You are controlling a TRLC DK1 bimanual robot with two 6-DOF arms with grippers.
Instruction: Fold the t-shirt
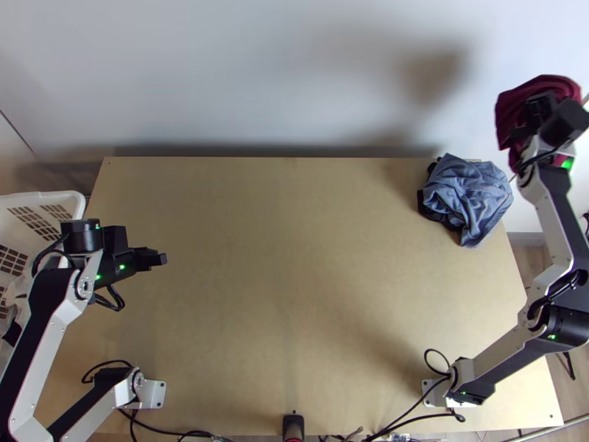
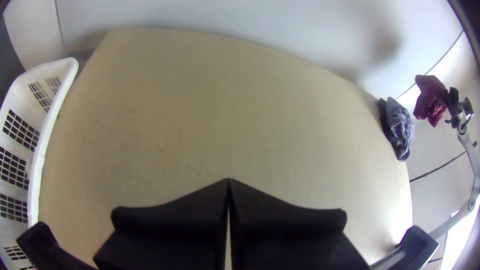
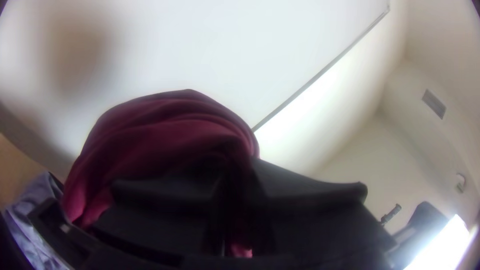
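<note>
In the top view, the right pincer (image 1: 537, 116) holds a bunched maroon t-shirt (image 1: 512, 107) up beyond the desk (image 1: 294, 258), past its far right corner. On that corner, a crumpled blue-grey cloth (image 1: 471, 191) lies over a black one (image 1: 428, 208). The left pincer (image 1: 163, 258) is above the desk's left part, near a white basket (image 1: 73, 197). In the left wrist view, the left pincer (image 2: 229, 181) is closed, its fingers meeting on nothing. In the right wrist view, the right pincer (image 3: 241, 162) clamps the maroon folds.
</note>
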